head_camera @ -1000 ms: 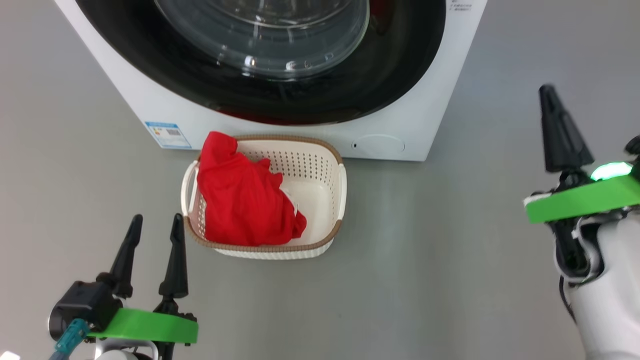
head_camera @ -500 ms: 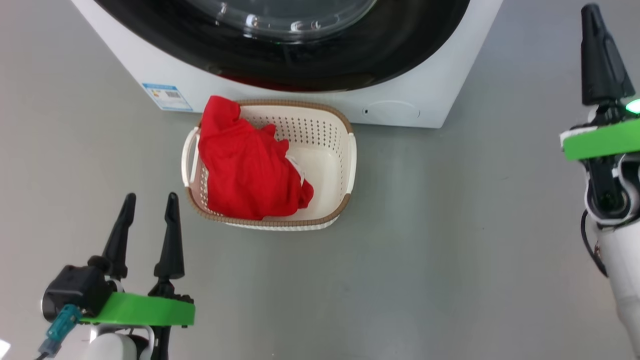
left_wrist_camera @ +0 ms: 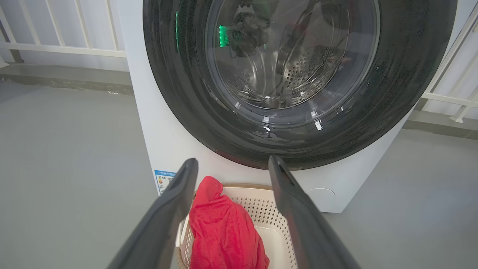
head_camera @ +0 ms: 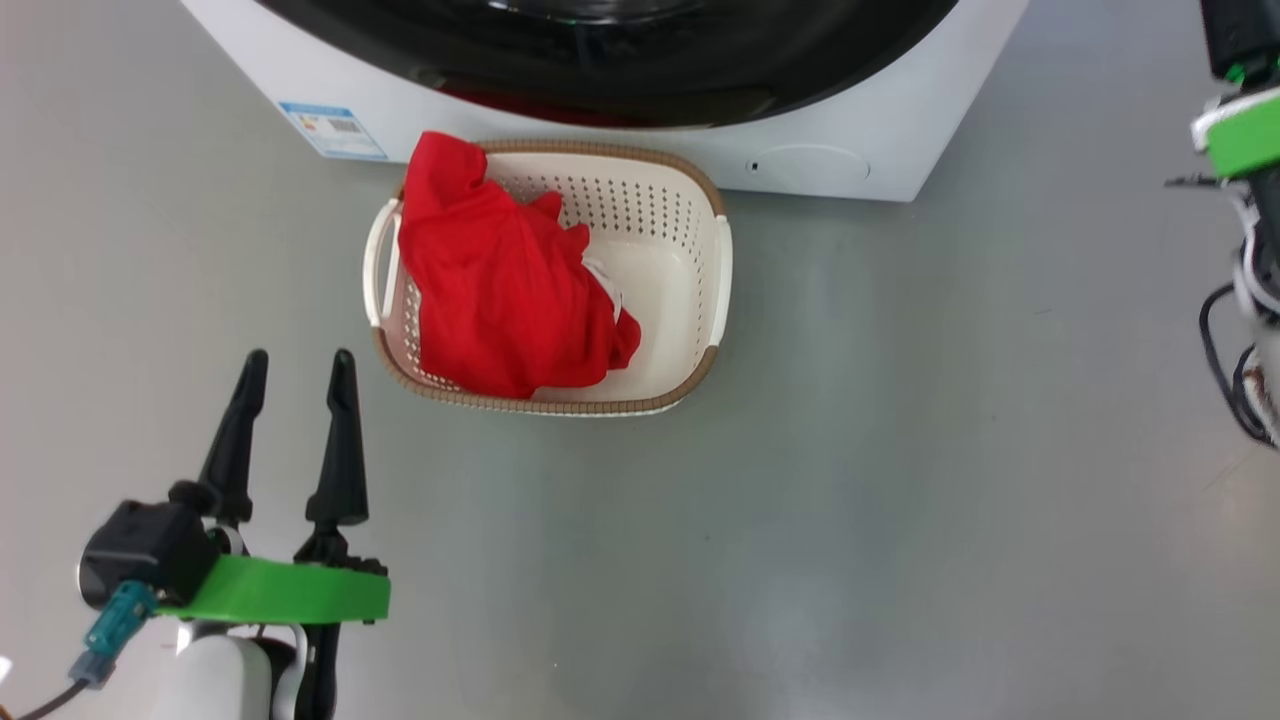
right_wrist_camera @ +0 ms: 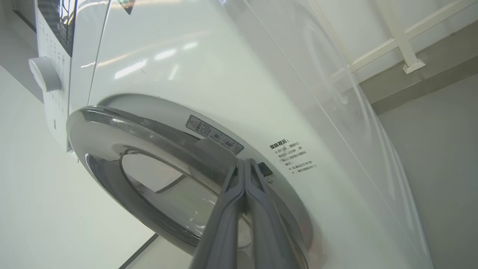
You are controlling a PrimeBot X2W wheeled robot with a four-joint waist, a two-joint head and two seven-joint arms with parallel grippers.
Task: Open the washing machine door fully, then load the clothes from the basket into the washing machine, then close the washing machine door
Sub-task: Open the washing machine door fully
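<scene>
Now, head view: your left gripper (head_camera: 299,358), fingers spread and empty, sits near the left front corner of the basket (head_camera: 722,280), with the clothes (head_camera: 500,300) heaped in its left half before the washing machine (head_camera: 880,150). Left wrist view: the clothes lie low between the parted fingers, the washing machine door (left_wrist_camera: 175,93) above them. Right wrist view: your right gripper (right_wrist_camera: 245,164) has its fingers pressed together, tips at the door's silver edge; contact cannot be told.

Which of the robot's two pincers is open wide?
The left pincer, down near the basket: its two fingers stand well apart. The right pincer, up by the door, has its fingers pressed together.
</scene>
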